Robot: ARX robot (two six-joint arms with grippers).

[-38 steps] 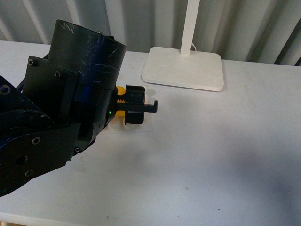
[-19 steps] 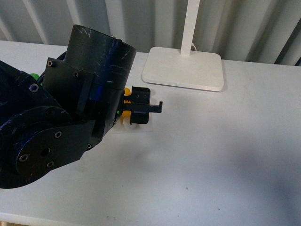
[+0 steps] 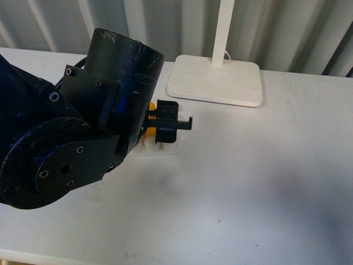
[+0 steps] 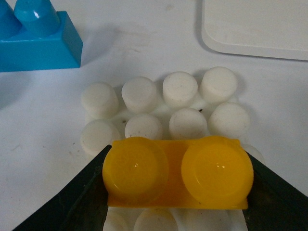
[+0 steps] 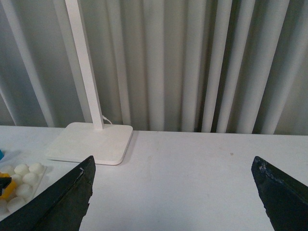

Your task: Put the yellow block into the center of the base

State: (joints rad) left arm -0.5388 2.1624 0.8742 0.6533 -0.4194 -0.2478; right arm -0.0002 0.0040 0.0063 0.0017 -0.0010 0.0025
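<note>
Displacement of left gripper [image 3: 167,125]: a little nearer the lamp foot [image 3: 215,83], in two small steps over the last second. Yellow block [image 3: 151,106] carried along between the fingers, its visible sliver likewise nearer the lamp foot. Left arm [image 3: 83,138] moved toward the lamp foot, still filling about as much of the front view. Base [image 3: 165,150] more exposed under the gripper: round studs showing on the side away from the lamp foot, where only a faint flat edge showed earlier.

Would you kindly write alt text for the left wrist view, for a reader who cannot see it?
The left gripper holds a yellow block over a white studded base. A blue block and the corner of a lamp foot lie beyond on the white table.
</note>
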